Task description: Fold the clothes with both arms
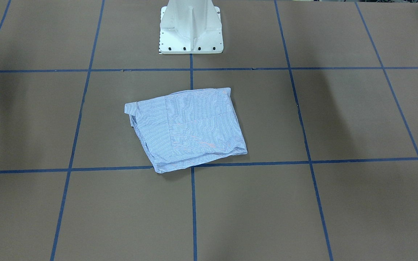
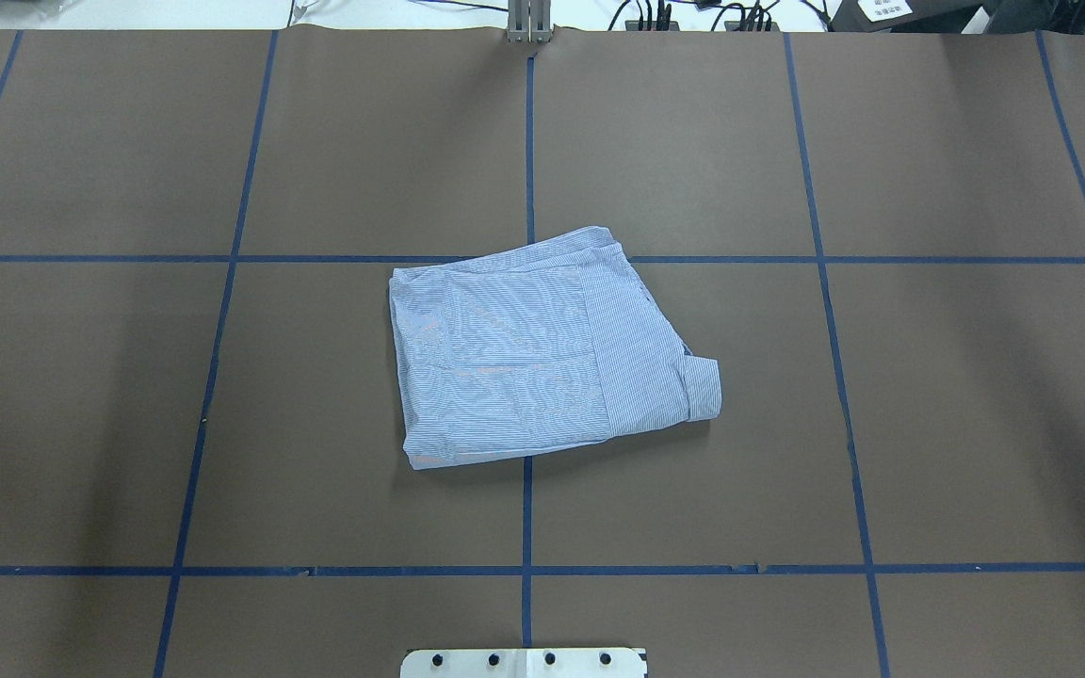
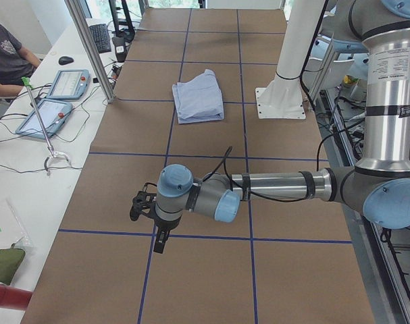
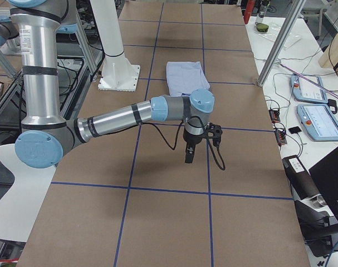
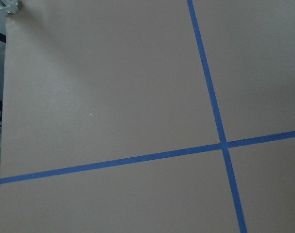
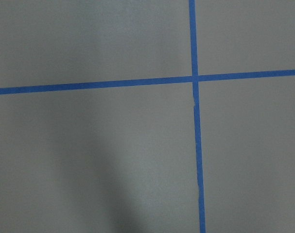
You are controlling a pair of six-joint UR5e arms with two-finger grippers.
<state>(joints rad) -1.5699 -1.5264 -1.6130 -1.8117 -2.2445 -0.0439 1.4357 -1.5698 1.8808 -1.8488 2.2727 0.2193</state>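
Observation:
The clothes are one light blue-and-white striped shirt (image 1: 191, 130) (image 2: 524, 348), lying folded into a compact rectangle at the table's middle, just in front of the robot's base. It shows small in the side views (image 3: 198, 101) (image 4: 185, 78). No gripper touches it. My left gripper (image 3: 159, 246) hangs pointing down over bare table, far from the shirt toward the table's left end. My right gripper (image 4: 189, 158) hangs the same way toward the right end. Both show only in side views, so I cannot tell if they are open or shut. Both wrist views show brown table and blue tape.
The white pedestal base (image 1: 191, 32) (image 2: 524, 662) stands at the robot's side of the table. Blue tape lines (image 2: 528, 141) grid the brown surface. A side desk holds teach pendants (image 3: 56, 84) (image 4: 319, 119), with a seated person (image 3: 5, 54) beside it.

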